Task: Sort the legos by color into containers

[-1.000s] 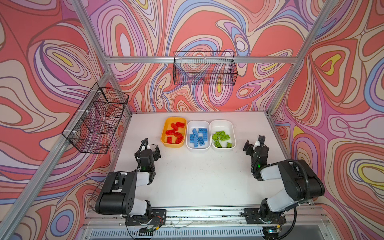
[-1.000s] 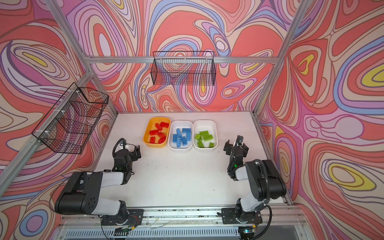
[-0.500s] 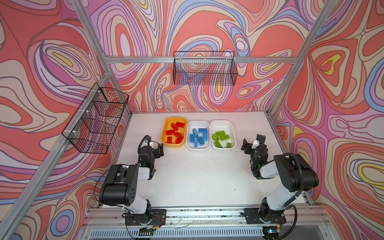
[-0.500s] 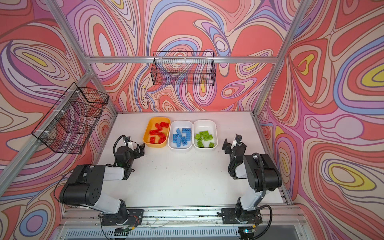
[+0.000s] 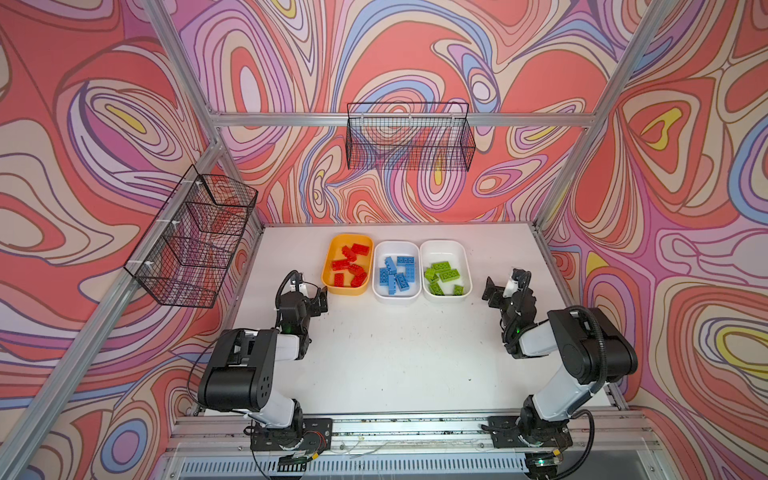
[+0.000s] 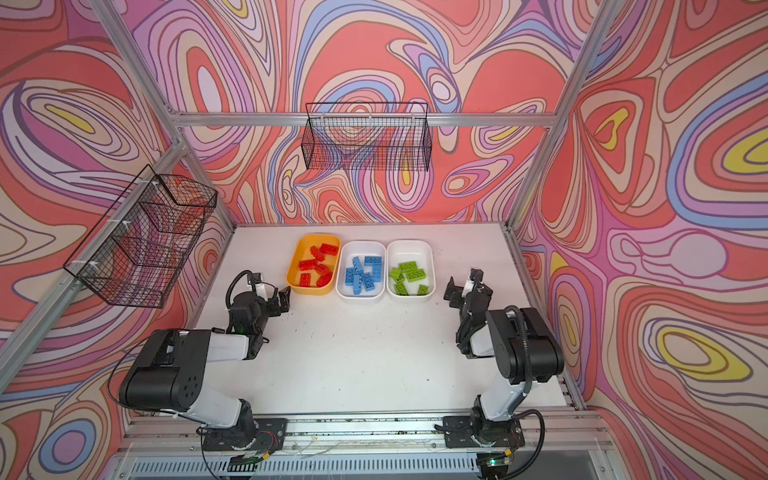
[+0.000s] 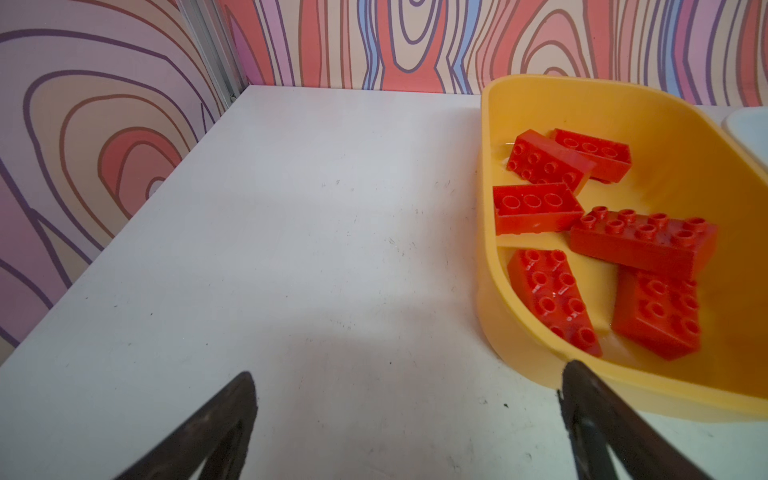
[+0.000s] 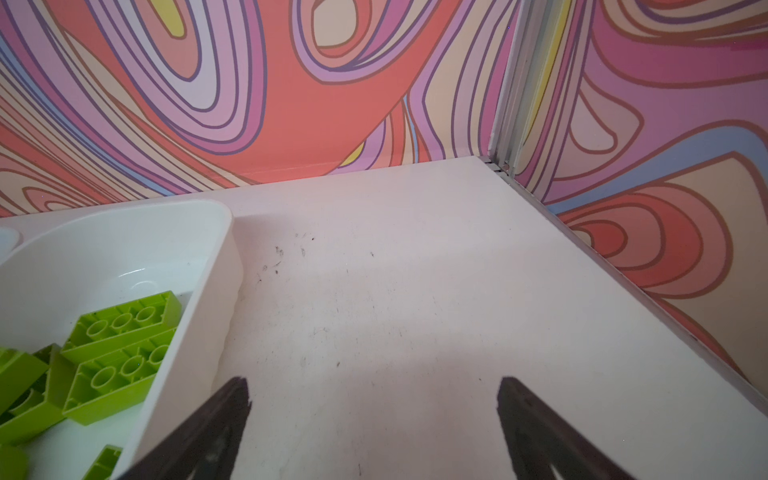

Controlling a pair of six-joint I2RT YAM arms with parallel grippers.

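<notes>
White tabletop (image 5: 395, 353): red, blue, lime studded legos (image 5: 397, 274) lay colour-sorted in three shallow plastic tubs (image 5: 395, 296), far centre. My left gripper (image 5: 309, 293) and right gripper (image 5: 503, 286) gaped empty; the left could nudge the yellow-orange tub (image 5: 345, 291) beside it.

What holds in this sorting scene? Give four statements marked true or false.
1. The red legos lie in the yellow-orange tub. True.
2. The blue legos share a tub with red ones. False: they lie alone in the middle white tub.
3. The left hand and right hand are open and empty. True.
4. A green lego lies loose on the table. False: the green legos all lie in the right white tub.
</notes>
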